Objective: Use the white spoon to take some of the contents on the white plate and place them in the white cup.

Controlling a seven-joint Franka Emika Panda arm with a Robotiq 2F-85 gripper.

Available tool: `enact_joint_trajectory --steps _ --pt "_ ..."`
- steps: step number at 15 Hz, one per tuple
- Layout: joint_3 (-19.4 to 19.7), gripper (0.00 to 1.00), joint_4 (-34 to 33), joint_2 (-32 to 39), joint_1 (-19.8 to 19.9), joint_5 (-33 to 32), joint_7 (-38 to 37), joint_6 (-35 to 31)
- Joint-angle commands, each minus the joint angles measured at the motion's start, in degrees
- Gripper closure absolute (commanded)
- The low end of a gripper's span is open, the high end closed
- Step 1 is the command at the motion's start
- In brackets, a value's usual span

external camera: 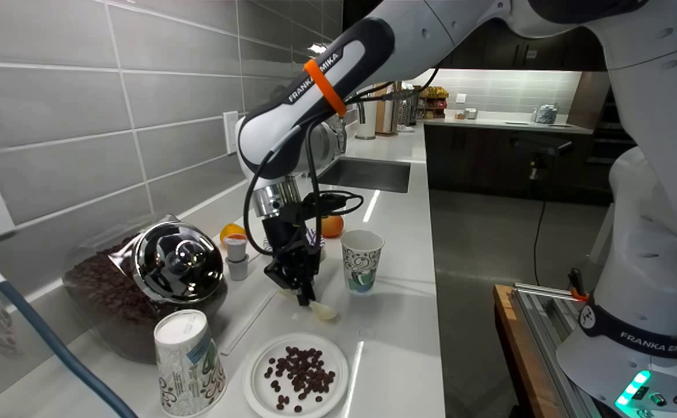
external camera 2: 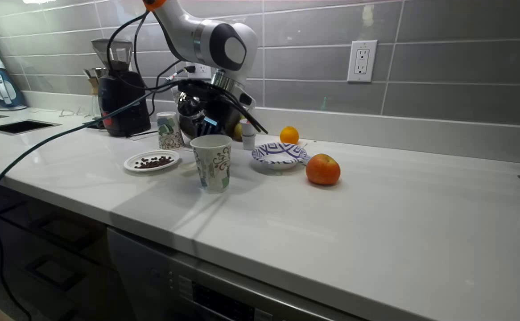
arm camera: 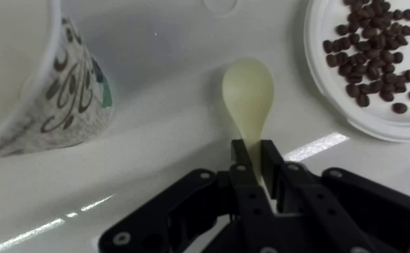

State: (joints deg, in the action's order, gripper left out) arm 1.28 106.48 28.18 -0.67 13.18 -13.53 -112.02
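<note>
The gripper (arm camera: 256, 151) is closed right down on the spoon (arm camera: 248, 82), its jaws pressed to either side of the handle just behind the bowl, with no slack to be seen. The spoon is just beside the plate (arm camera: 331, 86), on the side where the cup (external camera: 362, 255) stands upright, farther from the plate; the bowl is clear of the plate's rim. I cannot tell whether it touches the counter (external camera: 396, 348).

The spoon looks like thin plastic: next to no weight, a bit springy, smooth enough to twist if its load sits off-centre. The neck seems a sound place to hold it, since a short overhang should bend less; the cost is that the jaws will come close to the plate as the bowl goes under the beans (arm camera: 370, 52). Those look hard, light and apt to roll, so a low, slow push inward from the plate's edge should beat a jab. The plate may slide if pressed, and the cup, papery and light, could tip at a nudge.
</note>
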Motion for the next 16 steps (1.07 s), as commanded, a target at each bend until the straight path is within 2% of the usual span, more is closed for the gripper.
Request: enact_joint_trajectory --steps 1,5,6,7,11,12,16 --pt "-0.6 0.93 9.3 -9.4 -2.6 -1.0 -2.5 -5.7" --pt "-2.1 0.93 19.2 -17.3 -5.2 0.6 -6.8 -17.4" --pt "-2.0 0.94 11.6 -11.5 -3.8 -0.1 -4.3 -11.4" --pt "-2.3 0.86 13.1 -12.7 -4.1 -0.1 -4.8 -12.4" --pt "-2.2 0.86 12.8 -12.1 -3.7 0.0 -4.6 -12.3" --pt "-2.3 0.95 13.2 -12.2 -3.3 1.8 -4.5 -13.4" --pt "-4.1 0.95 13.7 -11.9 -3.5 6.3 -2.5 -16.6"
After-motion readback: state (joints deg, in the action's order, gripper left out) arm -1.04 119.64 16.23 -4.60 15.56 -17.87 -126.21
